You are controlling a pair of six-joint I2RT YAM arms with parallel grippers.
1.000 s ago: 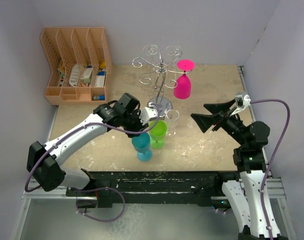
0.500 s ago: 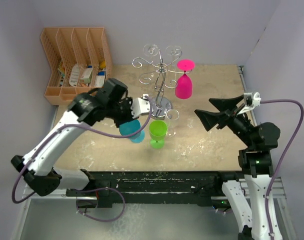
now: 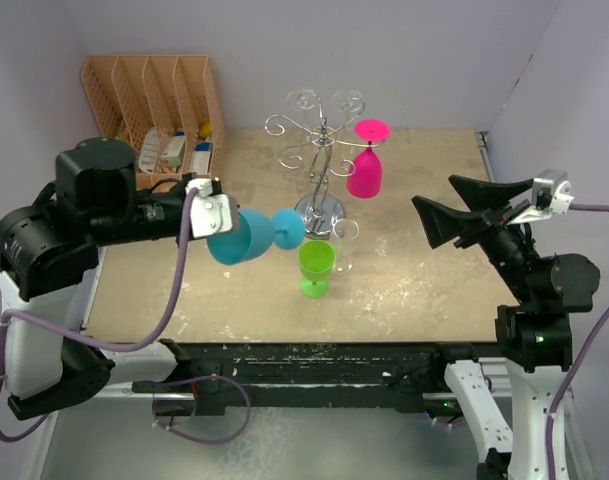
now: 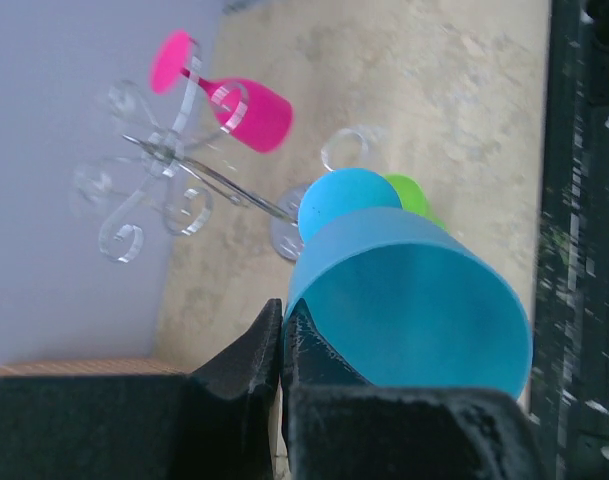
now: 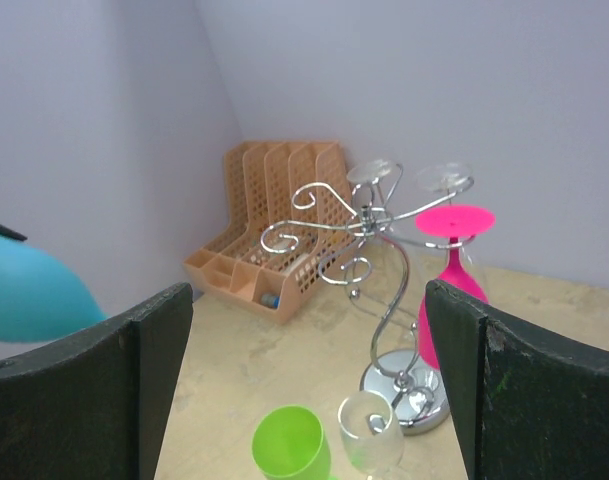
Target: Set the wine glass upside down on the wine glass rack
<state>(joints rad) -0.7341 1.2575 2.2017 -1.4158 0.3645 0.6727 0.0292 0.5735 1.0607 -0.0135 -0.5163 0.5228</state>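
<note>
- Left hand is clamped on the bowl rim of the blue plastic wine glass, which lies sideways above the beige surface.
- Right hand hangs with its fingers apart, empty.
- Step in hand: carrying and inverting. Next, probably, comes handing the blue glass over to the right hand, clear of the hanging pink plastic glass.

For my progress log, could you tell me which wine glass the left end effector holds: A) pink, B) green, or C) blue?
C: the left end effector grips the blue wine glass in the air, while the green glass stands on the table and the pink glass hangs from the rack.
</note>
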